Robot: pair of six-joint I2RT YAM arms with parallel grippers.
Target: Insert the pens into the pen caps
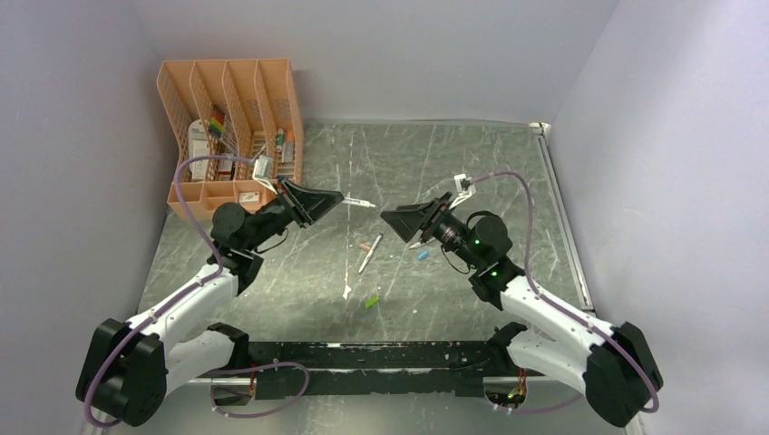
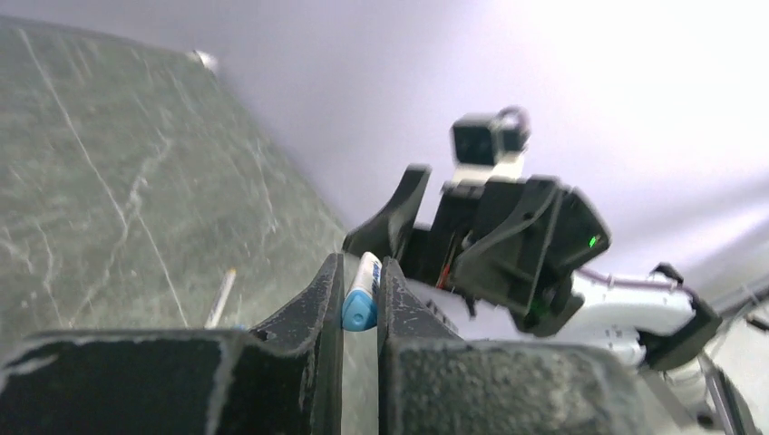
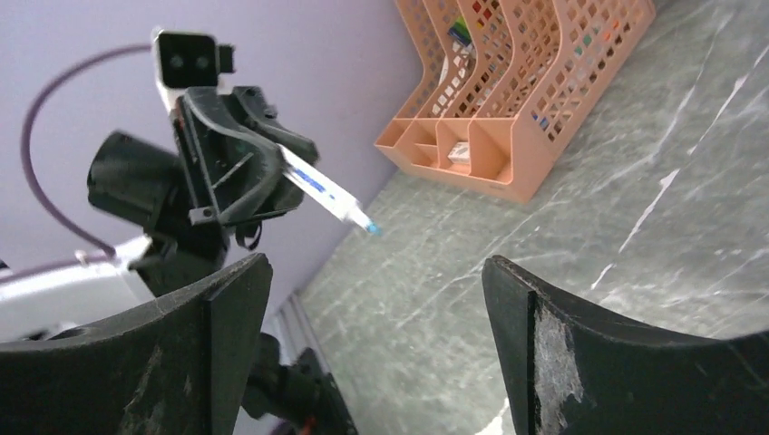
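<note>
Pen (image 1: pixel 361 203), blue-tipped, was pinched between the clenched fingers of the left gripper (image 1: pixel 338 199), its tip projecting beyond the fingertips toward the right gripper (image 1: pixel 392 220). That gripper's fingers (image 3: pixel 580 353) stood spread wide, holding nothing. A blue cap (image 1: pixel 423 256) lay on the table (image 1: pixel 508 181) on the near side of those fingertips.

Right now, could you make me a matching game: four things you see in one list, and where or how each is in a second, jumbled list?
Things:
1 left gripper
2 right gripper
3 green cap
4 peach organiser

States:
A wide open, holding nothing
B far left corner of the table
C shut on a blue-tipped pen
D lying loose on the near side

Pairs: 1-C, 2-A, 3-D, 4-B
</note>
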